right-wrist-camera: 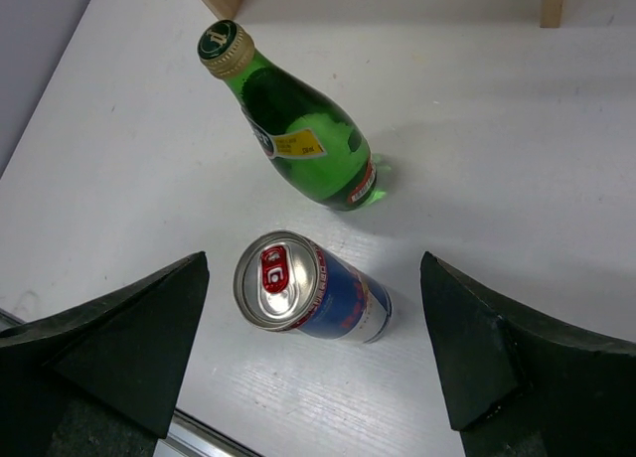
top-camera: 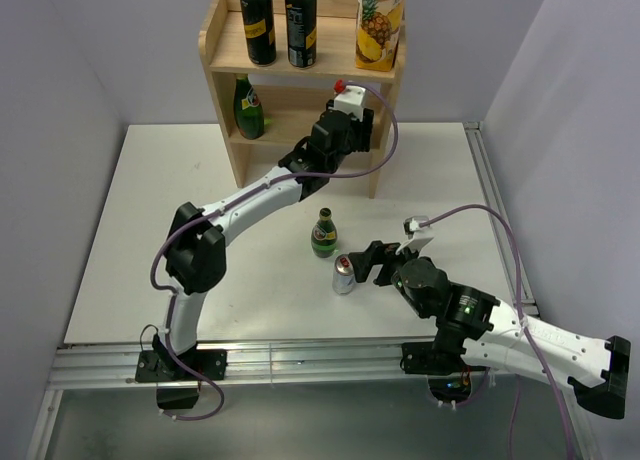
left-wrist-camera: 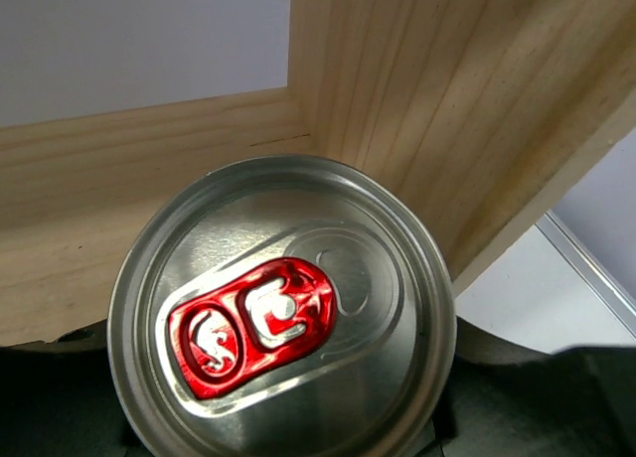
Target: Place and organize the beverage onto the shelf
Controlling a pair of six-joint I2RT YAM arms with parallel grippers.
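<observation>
The wooden shelf [top-camera: 222,52] stands at the back of the table. Two black cans [top-camera: 258,20] [top-camera: 300,22] stand on its top tier, and a green bottle [top-camera: 248,108] on the lower tier. My left gripper [top-camera: 338,110] is at the lower tier's right side, shut on a slim can whose silver top with a red tab [left-wrist-camera: 283,313] fills the left wrist view, next to the shelf's wood [left-wrist-camera: 477,109]. On the table stand a second green bottle [top-camera: 323,232] [right-wrist-camera: 303,129] and a blue-and-silver can [top-camera: 345,274] [right-wrist-camera: 313,296]. My right gripper [right-wrist-camera: 313,353] [top-camera: 368,263] is open, its fingers short of that can.
A pineapple juice carton [top-camera: 380,20] stands on the right end of the top tier. The table's metal rail [top-camera: 300,360] runs along the near edge. Grey walls close in the left, right and back.
</observation>
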